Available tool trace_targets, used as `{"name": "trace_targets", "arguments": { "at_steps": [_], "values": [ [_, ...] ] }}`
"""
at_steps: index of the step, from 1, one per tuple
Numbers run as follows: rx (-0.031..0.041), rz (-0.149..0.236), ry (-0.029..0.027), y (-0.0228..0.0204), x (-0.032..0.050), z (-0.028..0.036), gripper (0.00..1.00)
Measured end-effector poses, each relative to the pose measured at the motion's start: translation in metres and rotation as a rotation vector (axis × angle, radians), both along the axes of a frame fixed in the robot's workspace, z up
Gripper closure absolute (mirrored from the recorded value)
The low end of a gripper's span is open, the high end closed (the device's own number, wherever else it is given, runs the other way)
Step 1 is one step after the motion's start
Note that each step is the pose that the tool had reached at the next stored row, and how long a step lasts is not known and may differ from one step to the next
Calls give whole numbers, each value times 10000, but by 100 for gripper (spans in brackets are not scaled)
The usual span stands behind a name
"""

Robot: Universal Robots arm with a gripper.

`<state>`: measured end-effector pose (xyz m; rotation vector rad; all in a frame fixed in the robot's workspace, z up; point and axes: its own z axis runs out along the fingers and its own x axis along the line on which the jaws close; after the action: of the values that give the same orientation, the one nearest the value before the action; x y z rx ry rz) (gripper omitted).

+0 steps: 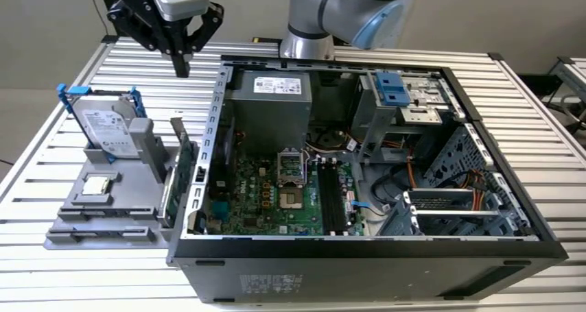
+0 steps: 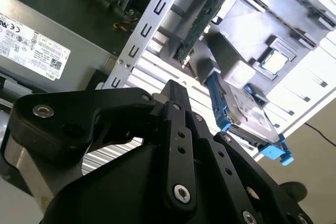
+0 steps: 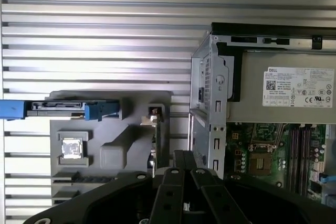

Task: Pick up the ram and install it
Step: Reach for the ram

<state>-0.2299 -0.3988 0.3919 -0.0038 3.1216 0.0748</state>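
Hovering black angular tool (image 1: 181, 70), ribbed metal table (image 1: 101, 278)

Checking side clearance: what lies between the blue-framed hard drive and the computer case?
In the exterior view, a green circuit board stands on edge in the gray holder, between the hard drive and the case.

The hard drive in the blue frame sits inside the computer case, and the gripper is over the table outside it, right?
Not quite. The exterior view shows the hard drive standing in the grey holder on the table, outside the computer case. The gripper is indeed over the table outside it.
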Motion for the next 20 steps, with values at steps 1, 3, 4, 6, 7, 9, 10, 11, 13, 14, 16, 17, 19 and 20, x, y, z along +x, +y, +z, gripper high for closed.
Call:
{"name": "trace_targets", "arguments": {
  "at_steps": [1, 3, 4, 6, 7, 9, 10, 11, 13, 14, 16, 17, 19, 20],
  "values": [
    [1, 11, 0, 0, -14, 0, 100],
    [0, 31, 0, 0, -43, -1, 100],
    [0, 40, 0, 0, -58, -1, 100],
    [1, 52, -1, 0, -85, -1, 100],
    [0, 56, 0, 0, -101, -1, 100],
    [0, 58, 0, 0, -128, -1, 100],
    [0, 58, 0, 0, -139, -1, 100],
    [0, 58, 0, 0, -149, -1, 100],
    [0, 58, 0, 0, -170, -2, 100],
    [1, 58, 0, 0, -183, -2, 100],
    [0, 58, 0, 0, -209, -2, 100],
    [0, 59, 0, 0, -222, -2, 100],
    [0, 59, 0, 0, -248, -2, 100],
    [0, 58, 0, 0, -258, -2, 100]
  ]
}}
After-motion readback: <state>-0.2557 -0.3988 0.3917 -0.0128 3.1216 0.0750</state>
